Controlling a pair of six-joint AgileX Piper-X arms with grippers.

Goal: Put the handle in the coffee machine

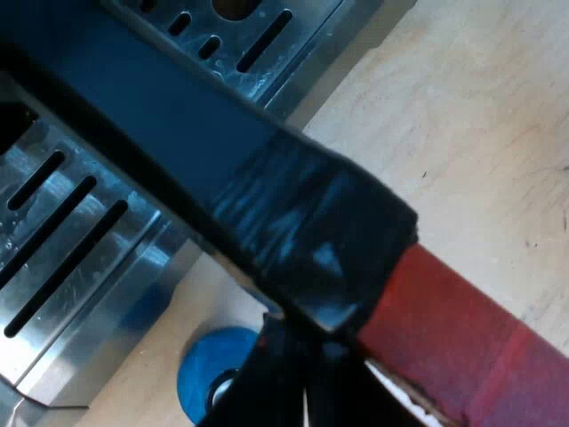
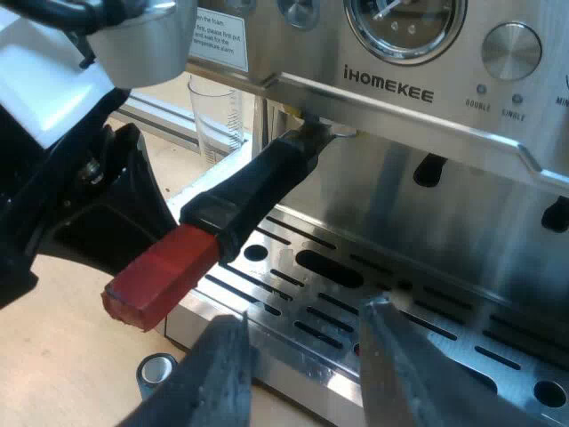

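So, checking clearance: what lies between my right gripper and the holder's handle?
In the right wrist view, only the slotted drip tray shows between the right gripper and the handle.

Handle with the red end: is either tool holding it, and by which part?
Right tool is open over the drip tray, holding nothing. Left tool sits by the handle where dark meets red; whether it grips cannot be told.

A: Any text?
B: "iHOMEKEE" on the espresso machine (image 2: 427, 178) front panel. "DOUBLE" and "SINGLE" under two small lights (image 2: 482, 89).
A: White sticker (image 2: 222, 40) on the machine?
B: Small print, "the foam" and "temperature alarm" among the readable words.
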